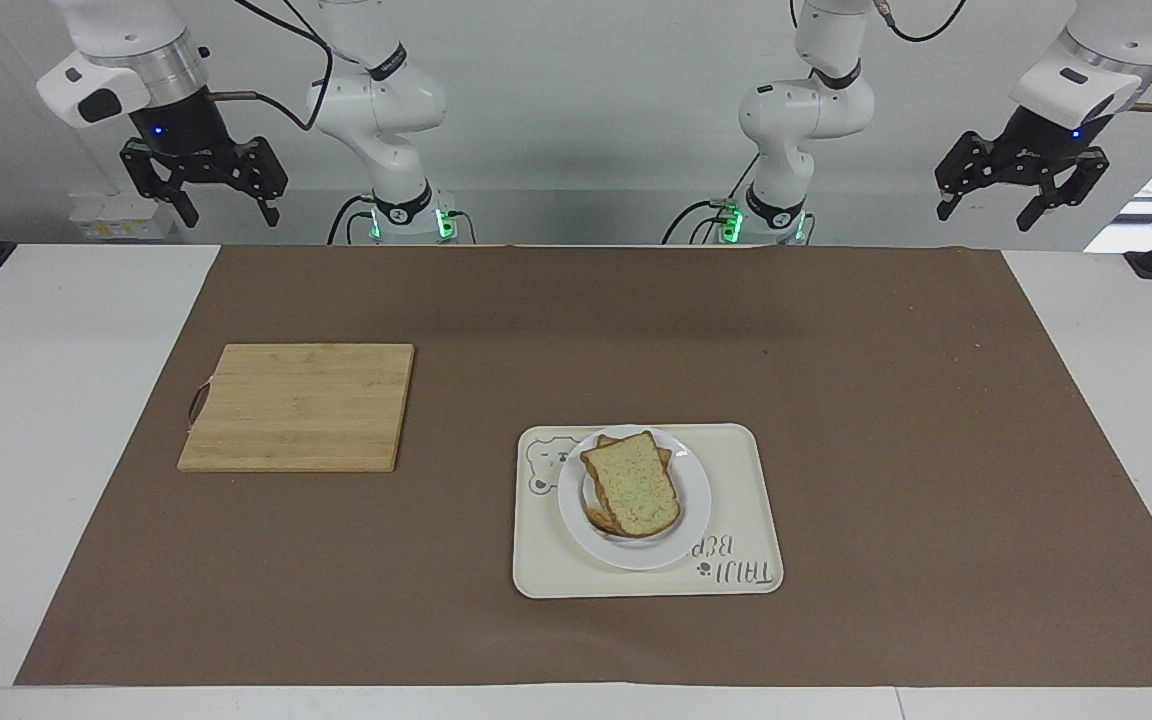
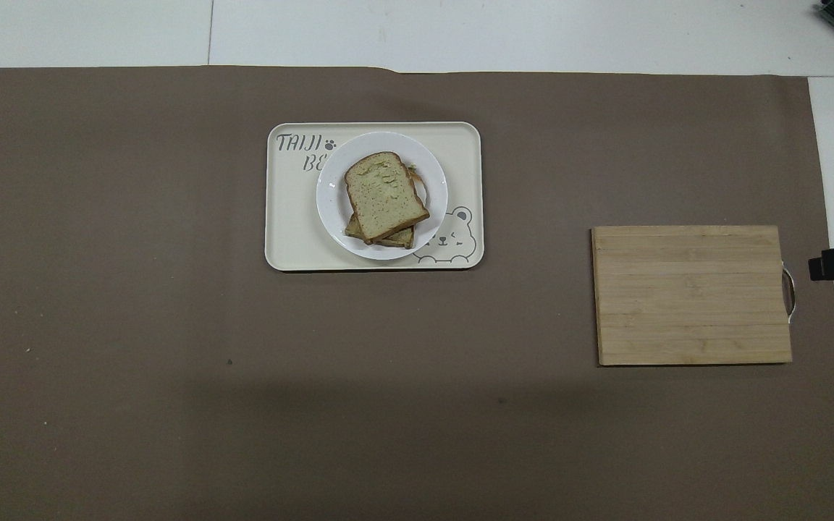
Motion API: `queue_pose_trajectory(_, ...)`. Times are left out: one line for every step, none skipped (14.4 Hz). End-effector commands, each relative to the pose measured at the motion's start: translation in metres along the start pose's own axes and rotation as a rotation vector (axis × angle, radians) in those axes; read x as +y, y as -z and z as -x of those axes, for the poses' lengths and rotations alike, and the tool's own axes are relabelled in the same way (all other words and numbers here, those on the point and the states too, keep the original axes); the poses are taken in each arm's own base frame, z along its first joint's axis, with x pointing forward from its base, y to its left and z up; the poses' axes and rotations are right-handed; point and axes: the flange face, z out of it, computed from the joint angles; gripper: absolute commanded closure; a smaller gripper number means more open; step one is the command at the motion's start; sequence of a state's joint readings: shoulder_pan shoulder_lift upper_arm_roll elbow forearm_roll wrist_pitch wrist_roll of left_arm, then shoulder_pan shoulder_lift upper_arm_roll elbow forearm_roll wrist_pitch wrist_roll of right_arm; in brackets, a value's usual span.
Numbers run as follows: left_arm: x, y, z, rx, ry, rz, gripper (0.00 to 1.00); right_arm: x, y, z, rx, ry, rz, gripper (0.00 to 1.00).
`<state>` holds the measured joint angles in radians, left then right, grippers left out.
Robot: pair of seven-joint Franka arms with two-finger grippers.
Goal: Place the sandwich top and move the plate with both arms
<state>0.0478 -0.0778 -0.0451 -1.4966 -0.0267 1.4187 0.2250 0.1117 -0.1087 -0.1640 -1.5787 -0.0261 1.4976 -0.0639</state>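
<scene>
Green-flecked sandwich top (image 1: 633, 485) skewed across plate (image 1: 696, 520)

The only readable lettering is showing on the cream tray (image 2: 294, 217), printed in grey capitals in the corner that is lying farther from the robots and toward the left arm's end of the table. The first line is reading "TAIJI", followed by a small paw print, and the second line is starting with "BE" before the white plate (image 2: 330, 199) resting on the tray is covering the rest of the word. In the facing view the same print is appearing upside down beside the plate's rim, and no other text, number or label is showing legibly anywhere else.
</scene>
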Motion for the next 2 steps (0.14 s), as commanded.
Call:
queue_pose_trajectory(0.0020, 0.0067, -0.0002, -0.009, 0.011, -0.020, 0.00, 0.0011, 0.0014, -0.0001, 0.002, 0.011, -0.001, 0.00)
queue_pose_trajectory(0.0021, 0.0068, -0.0004, -0.007, 0.012, -0.019, 0.00, 0.0011, 0.0014, -0.0001, 0.002, 0.011, -0.001, 0.00)
